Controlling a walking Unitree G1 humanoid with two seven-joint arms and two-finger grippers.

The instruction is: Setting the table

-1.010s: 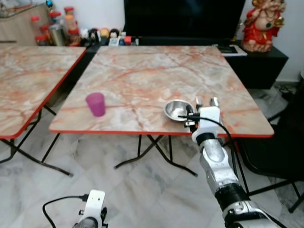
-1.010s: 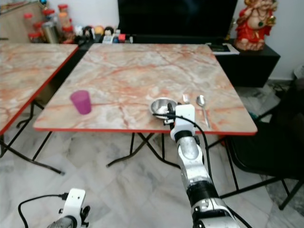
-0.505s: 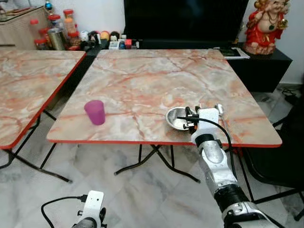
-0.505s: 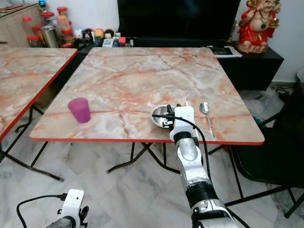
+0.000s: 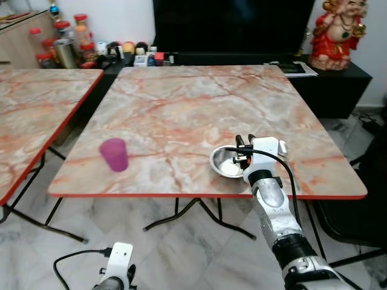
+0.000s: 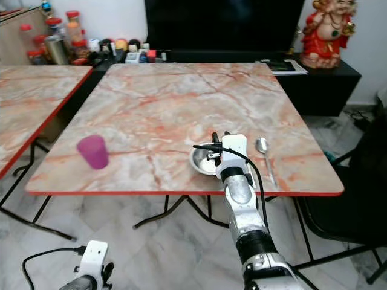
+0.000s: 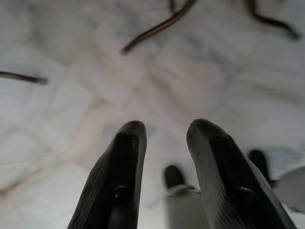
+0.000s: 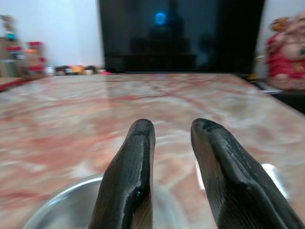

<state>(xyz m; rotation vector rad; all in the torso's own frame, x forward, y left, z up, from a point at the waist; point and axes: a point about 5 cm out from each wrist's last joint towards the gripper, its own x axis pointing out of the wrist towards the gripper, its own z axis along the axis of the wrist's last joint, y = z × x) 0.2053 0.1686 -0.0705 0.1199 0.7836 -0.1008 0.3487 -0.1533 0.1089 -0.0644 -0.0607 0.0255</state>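
Right gripper (image 8: 170, 143) poised over the near right rim of a steel bowl (image 5: 226, 162), fingers parted, nothing between them. Bowl by the front edge of the marble table (image 5: 193, 103); spoon (image 6: 265, 157) just right of it, purple cup (image 5: 113, 154) well left. Left gripper (image 7: 164, 157) low above floor tiles (image 7: 71, 95), parted, seemingly empty.

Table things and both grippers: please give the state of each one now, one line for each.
Bowl: upright near the table's front edge, looks empty.
Cup: upright, standing apart to the left.
Spoon: lying flat, right of the bowl.
Right gripper: over the bowl, fingers slightly apart, holding nothing.
Left gripper: hanging low over the floor, fingers slightly apart, holding nothing.
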